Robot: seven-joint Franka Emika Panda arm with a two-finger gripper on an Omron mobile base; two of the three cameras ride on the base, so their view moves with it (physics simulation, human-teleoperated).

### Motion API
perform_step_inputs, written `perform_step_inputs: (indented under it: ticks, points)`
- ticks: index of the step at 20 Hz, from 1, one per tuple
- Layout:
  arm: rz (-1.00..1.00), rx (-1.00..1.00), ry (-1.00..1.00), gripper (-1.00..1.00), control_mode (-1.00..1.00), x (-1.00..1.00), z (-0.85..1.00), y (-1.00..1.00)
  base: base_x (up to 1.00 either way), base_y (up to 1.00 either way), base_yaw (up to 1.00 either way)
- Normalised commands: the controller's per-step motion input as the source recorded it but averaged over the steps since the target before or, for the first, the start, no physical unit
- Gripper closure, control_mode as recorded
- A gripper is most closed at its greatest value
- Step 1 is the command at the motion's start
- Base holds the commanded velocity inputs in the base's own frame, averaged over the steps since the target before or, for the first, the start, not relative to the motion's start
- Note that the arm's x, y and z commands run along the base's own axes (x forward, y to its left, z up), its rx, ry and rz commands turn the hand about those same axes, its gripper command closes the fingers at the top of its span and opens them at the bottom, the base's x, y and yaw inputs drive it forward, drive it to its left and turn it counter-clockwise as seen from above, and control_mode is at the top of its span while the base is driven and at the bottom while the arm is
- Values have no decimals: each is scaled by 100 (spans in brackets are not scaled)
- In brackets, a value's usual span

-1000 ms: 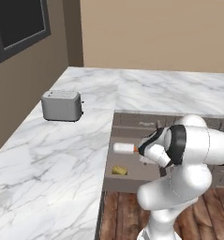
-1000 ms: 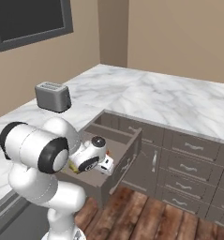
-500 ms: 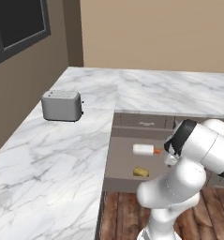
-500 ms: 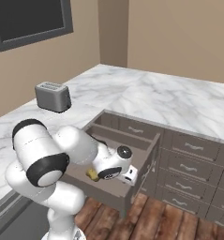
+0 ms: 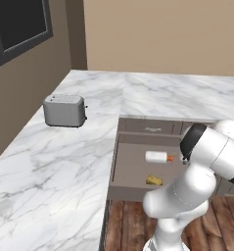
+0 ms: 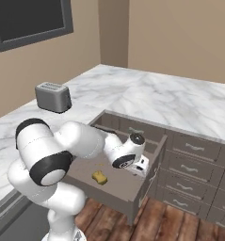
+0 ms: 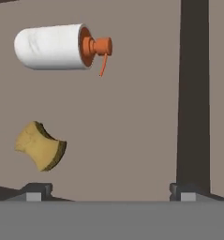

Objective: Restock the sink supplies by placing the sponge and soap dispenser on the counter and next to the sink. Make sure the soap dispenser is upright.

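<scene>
Soap dispenser [image 7: 50, 47] lies on its side in the open drawer [image 5: 130, 169], sponge [image 7: 40, 146] near it. Fingers [image 7: 36, 189] apart, empty. Best: shift over one item, centre it, then descend and close.

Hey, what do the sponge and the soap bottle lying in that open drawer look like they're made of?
The sponge looks like soft yellow foam with a darker scrubbing face along one edge, matte. The soap dispenser looks like glossy white ceramic or plastic, faintly veined, with an orange plastic pump; which one is unclear. Both lie on the drawer floor.
</scene>
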Motion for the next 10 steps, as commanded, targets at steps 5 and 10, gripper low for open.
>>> perform_step_inputs:
  ticks: [5,10]
  points:
    - [-5,-1,2,-100,-100,81,11,21,0,0,0]
    - [-41,0,1,-100,-100,28,-6,14,0,0,0]
